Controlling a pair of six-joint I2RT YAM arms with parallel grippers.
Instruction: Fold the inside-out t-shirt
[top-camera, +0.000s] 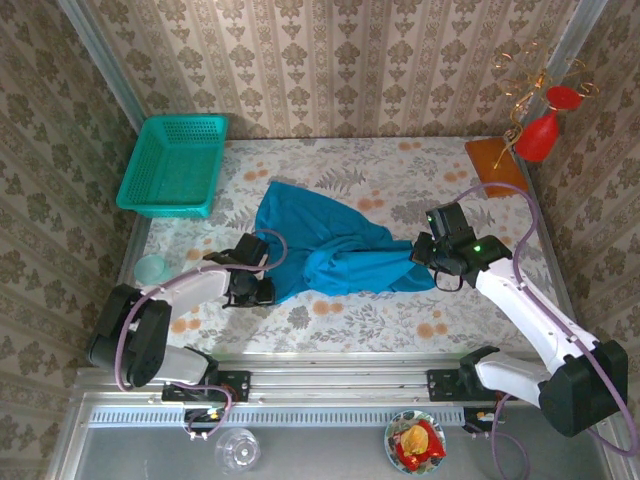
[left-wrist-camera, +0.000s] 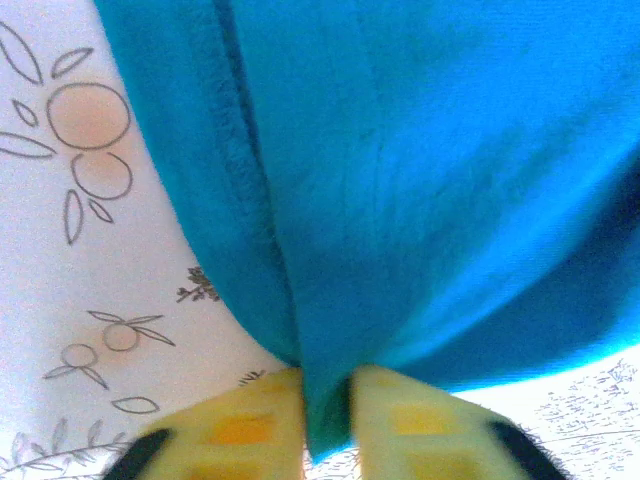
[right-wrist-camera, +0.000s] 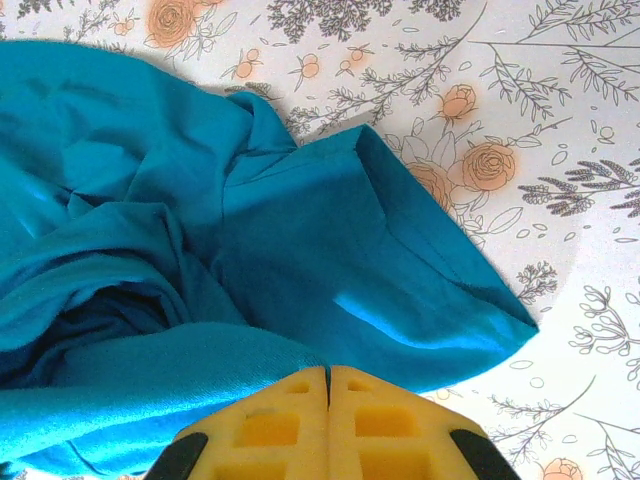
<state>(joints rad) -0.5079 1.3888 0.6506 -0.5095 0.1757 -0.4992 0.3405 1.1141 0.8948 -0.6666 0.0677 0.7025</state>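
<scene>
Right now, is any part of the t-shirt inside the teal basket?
No, the t-shirt lies crumpled on the table, apart from the basket at the far-left corner.

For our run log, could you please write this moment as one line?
t-shirt: crumpled on table | left claw: pinching t-shirt edge | right claw: shut, tips at t-shirt | fold: not done
</scene>
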